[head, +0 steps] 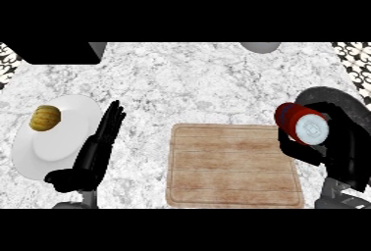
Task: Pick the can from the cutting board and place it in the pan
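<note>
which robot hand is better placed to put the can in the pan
Right. The right robot hand is curled round the can, next to the pan. The left robot hand rests open by the plate, across the cutting board.

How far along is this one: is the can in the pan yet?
Done so far: the board is bare, and the right hand curls round the can. In hand: the can is held at the left rim of the pan. Left: set it inside and let go.
</note>
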Motion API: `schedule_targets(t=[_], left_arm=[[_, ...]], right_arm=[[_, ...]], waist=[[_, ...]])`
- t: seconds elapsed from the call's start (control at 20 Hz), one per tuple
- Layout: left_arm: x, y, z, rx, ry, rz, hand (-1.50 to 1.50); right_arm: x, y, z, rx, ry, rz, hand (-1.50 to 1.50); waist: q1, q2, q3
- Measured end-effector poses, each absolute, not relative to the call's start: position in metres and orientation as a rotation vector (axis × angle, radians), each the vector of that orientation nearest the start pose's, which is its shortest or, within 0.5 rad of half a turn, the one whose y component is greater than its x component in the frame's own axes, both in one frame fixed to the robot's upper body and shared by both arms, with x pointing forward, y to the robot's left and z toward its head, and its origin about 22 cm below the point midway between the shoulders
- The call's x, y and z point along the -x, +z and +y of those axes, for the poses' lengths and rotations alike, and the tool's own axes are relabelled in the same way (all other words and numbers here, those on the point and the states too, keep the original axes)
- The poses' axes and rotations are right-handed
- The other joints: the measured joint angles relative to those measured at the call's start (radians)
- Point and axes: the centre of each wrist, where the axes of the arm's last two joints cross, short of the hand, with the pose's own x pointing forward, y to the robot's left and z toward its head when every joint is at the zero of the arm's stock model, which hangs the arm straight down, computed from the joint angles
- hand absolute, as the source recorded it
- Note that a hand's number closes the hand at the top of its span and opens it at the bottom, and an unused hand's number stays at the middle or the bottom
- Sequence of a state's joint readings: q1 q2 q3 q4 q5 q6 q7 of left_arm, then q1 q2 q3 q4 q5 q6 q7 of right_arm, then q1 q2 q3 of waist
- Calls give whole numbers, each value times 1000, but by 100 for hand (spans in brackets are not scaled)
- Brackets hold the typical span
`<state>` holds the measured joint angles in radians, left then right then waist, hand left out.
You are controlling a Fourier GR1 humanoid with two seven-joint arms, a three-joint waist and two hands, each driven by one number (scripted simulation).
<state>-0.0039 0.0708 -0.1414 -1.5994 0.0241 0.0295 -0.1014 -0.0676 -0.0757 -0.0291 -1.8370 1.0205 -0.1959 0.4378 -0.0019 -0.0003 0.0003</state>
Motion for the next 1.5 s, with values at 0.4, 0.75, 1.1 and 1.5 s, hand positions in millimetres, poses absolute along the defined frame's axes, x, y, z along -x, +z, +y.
schedule_targets(t=[0.4, 0.75, 1.1, 1.5], left_arm=[[-247, 9, 206, 66, -132, -1697, 0], [-247, 14, 202, 75, -137, -1701, 0], [-249, 10, 194, 84, -149, -1708, 0], [-251, 11, 187, 111, -157, -1709, 0]], right_arm=[[-276, 52, -319, 1412, 244, -1413, 150], [-315, 42, -382, 1449, 122, -1454, 150], [-327, 25, -428, 1350, 171, -1309, -150], [-341, 9, -430, 1039, 320, -1171, -150]], waist=[[7, 3, 1], [18, 5, 2], [32, 12, 1], [53, 19, 3]])
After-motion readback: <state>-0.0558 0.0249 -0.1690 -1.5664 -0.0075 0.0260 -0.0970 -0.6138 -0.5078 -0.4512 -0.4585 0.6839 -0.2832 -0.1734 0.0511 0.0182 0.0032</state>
